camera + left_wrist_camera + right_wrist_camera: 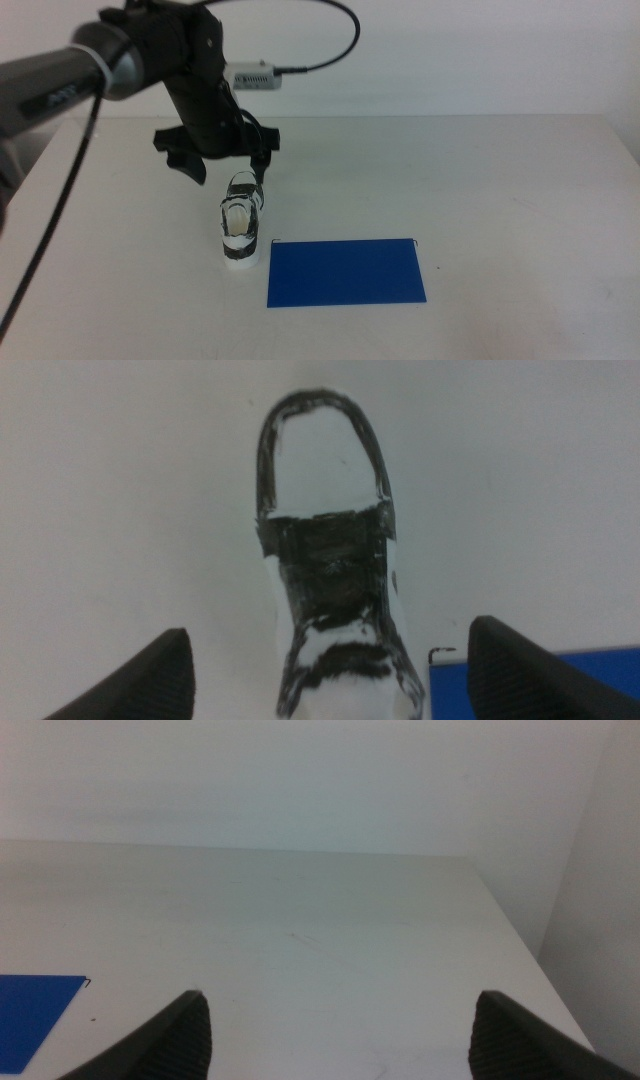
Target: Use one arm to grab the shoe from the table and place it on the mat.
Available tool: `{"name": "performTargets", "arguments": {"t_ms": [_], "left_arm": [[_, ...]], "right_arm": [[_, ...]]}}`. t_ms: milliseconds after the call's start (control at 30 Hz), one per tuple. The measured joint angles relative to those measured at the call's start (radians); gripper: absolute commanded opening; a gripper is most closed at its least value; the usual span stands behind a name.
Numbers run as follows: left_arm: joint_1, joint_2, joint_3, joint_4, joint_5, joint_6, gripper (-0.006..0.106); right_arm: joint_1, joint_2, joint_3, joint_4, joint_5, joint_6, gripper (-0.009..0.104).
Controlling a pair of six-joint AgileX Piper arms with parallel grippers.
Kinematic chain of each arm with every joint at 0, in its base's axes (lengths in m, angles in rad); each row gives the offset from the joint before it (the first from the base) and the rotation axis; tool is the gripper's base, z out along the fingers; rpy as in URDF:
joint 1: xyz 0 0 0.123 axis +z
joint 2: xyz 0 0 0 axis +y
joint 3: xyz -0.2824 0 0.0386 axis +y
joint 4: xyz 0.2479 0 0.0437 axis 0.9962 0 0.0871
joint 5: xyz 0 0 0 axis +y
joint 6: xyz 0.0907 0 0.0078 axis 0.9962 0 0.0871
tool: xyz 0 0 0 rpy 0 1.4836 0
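Note:
The shoe [242, 225], white with black patches, stands on the white table [500, 180] just left of the blue mat [345, 272]. My left gripper [225, 165] hangs over the shoe's far end, open, with its jaws apart wider than the shoe. In the left wrist view the shoe [330, 560] lies centred between the open jaws of the left gripper [330, 630], and a corner of the mat [540, 680] shows beside it. My right gripper [340, 998] is open and empty, out of the middle view, with a corner of the mat [30, 1010] in its view.
The left arm's black cable [330, 40] loops above the table's back edge. In the right wrist view the table's edge [520, 940] runs close to a wall.

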Motion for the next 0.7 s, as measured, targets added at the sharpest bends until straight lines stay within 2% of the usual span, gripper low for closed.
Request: {"name": "performTargets", "arguments": {"t_ms": [267,433,567,700], "left_arm": [[-0.001,0.078,0.0,-0.02,-0.022,-0.002,0.093],[-0.001,0.12,-0.001,-0.031,-0.034,-0.003,0.087],[-0.001,0.138,-0.001,-0.042,-0.043,-0.003,0.075],[-0.001,0.141,-0.001,-0.044,-0.043,-0.003,0.051]], "right_arm": [[0.0,0.0,0.0,0.0,0.0,0.0,0.066],[0.0,0.0,0.0,0.0,0.0,0.0,0.066],[0.0,0.0,0.0,0.0,0.0,0.0,0.066],[0.0,0.0,0.0,0.0,0.0,0.0,0.066]]}}
